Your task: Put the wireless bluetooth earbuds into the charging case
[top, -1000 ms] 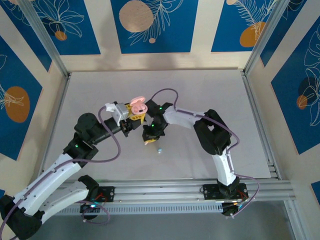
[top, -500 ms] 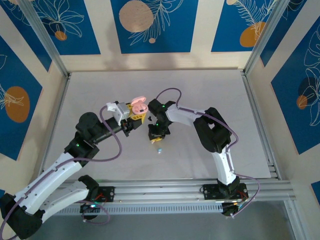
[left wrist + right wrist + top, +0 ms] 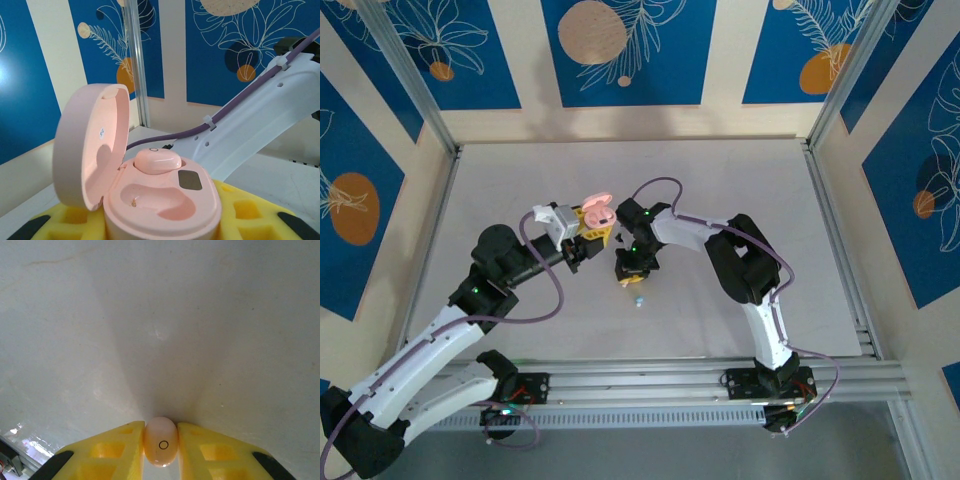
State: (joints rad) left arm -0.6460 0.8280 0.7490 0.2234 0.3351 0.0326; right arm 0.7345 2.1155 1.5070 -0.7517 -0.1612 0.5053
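Note:
An open pink charging case (image 3: 162, 200) sits between the yellow fingers of my left gripper (image 3: 592, 226), lid (image 3: 90, 145) tipped up to the left. One pink earbud (image 3: 157, 161) lies in its far socket; the near socket (image 3: 157, 200) holds nothing. In the top view the case (image 3: 597, 209) is held above the table. My right gripper (image 3: 160, 450) is shut on a second pink earbud (image 3: 161, 441), pinched between its yellow fingers (image 3: 120, 450) just over the white table. From above, the right gripper (image 3: 629, 277) points down, slightly right of and below the case.
A tiny light blue spot shows on the white table (image 3: 720, 190) just in front of the right gripper. A purple cable and the right arm's white link (image 3: 260, 120) cross behind the case in the left wrist view. Metal frame posts line the table sides.
The right gripper shifted a little right and down over the past second, then held still. The left gripper and case stayed put.

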